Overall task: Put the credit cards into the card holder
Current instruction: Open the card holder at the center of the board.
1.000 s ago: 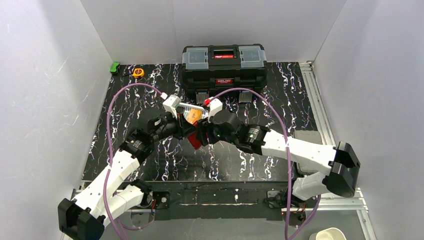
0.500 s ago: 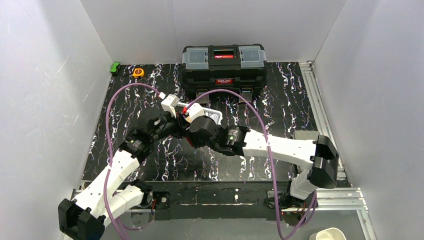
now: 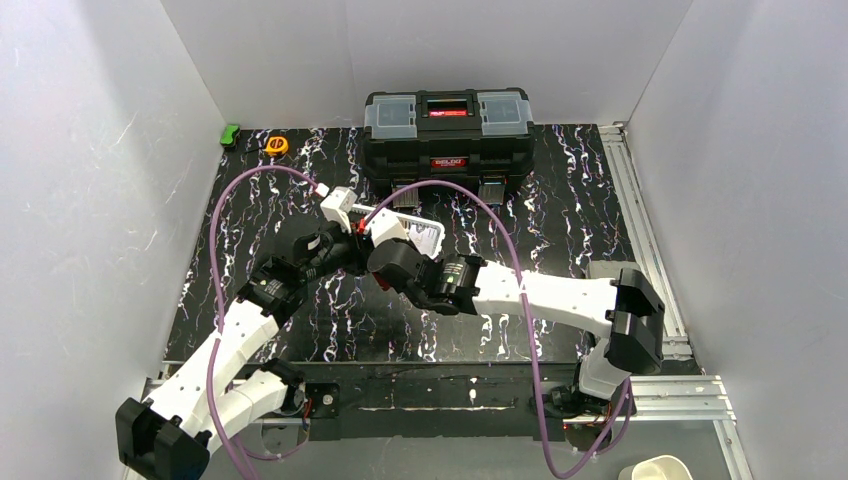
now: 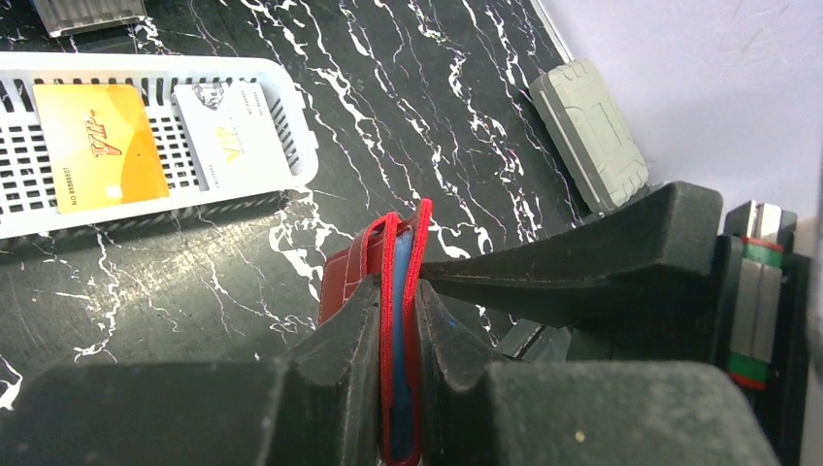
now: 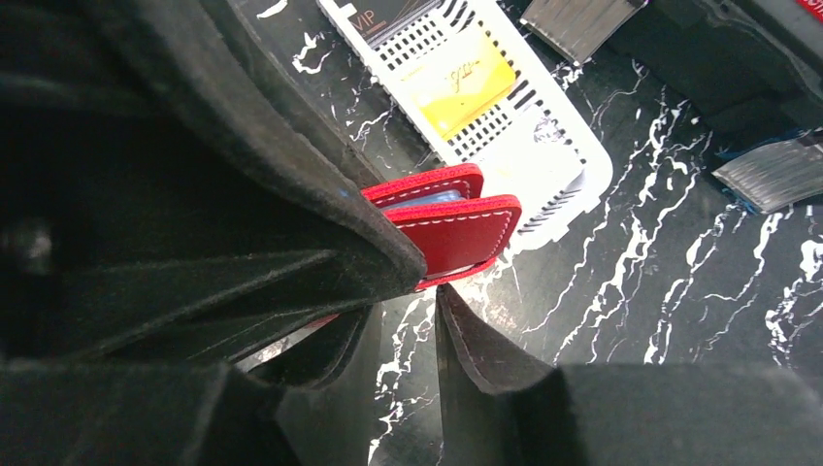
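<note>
Black marbled desk fills the floor of a white-walled booth, and a white mesh basket (image 4: 303, 146) lies near its middle. Beyond the basket, at the far edge, stands a big black toolbox (image 3: 447, 130). Well to the left of the basket, in the far corner, sit a small green thing (image 3: 230, 134) and an orange-yellow tape measure (image 3: 277, 145). A flat grey case (image 4: 592, 146) lies well to the basket's right.

Two of the credit cards lie flat in the basket, side by side: an orange card (image 4: 97, 146) and a pale silver card (image 4: 233, 136), the silver one nearer the basket's rounded end.

Both arms meet at the front left part of the basket. The left end effector (image 4: 395, 301) is clamped on the card holder (image 4: 345, 277), pinching its two red leaves between both fingers so that it stands on edge. A light blue card (image 4: 396, 262) sits between the leaves, and only its thin edge shows.

The right end effector (image 5: 403, 316) comes in from the side away from the basket. The left wrist view shows the tip of one of its black fingers (image 4: 543, 277) touching the outer face of the card holder. Its fingers stand a narrow gap apart, and through that gap only the marbled desk shows; nothing is held between them. From the right wrist view the red holder's stitched corner lies just above that gap, with the basket right behind it.
</note>
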You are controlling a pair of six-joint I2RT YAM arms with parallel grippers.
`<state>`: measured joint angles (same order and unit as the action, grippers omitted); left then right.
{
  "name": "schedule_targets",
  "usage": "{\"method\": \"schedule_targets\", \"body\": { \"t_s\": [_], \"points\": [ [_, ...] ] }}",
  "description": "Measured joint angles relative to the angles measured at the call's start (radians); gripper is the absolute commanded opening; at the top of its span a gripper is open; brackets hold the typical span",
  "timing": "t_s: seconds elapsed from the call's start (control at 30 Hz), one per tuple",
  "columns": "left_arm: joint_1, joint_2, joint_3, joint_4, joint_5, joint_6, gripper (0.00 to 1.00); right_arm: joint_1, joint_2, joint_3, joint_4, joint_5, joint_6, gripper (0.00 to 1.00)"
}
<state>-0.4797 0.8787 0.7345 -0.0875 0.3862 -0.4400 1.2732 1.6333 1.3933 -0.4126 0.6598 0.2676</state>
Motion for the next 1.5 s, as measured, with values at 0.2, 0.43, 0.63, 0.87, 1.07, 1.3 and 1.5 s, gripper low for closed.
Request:
{"method": "schedule_targets", "body": {
  "t_s": [0.2,0.43,0.63,0.87,1.07,1.3,1.5],
  "points": [
    [0.000,-0.003,0.005,0.001,0.003,-0.012,0.00,0.032,0.002,-0.002,0.022,0.067,-0.057,0.26],
    [0.003,-0.002,0.011,0.001,-0.009,-0.021,0.00,0.065,-0.003,-0.050,0.120,0.135,-0.142,0.01],
    [0.003,0.000,0.012,-0.001,-0.009,-0.027,0.00,0.086,-0.010,-0.100,0.218,0.174,-0.209,0.01],
    [0.002,0.000,0.012,-0.013,0.003,-0.031,0.00,0.095,-0.078,-0.180,0.319,0.176,-0.246,0.01],
    [-0.004,-0.004,0.015,-0.039,0.024,-0.031,0.00,0.089,-0.163,-0.225,0.373,0.176,-0.243,0.01],
    [-0.007,-0.004,0.015,-0.065,0.026,-0.028,0.00,0.049,-0.215,-0.266,0.386,0.141,-0.179,0.32],
    [-0.007,-0.004,0.018,-0.068,0.025,-0.029,0.00,0.041,-0.336,-0.394,0.369,0.032,-0.110,0.54]
  ]
}}
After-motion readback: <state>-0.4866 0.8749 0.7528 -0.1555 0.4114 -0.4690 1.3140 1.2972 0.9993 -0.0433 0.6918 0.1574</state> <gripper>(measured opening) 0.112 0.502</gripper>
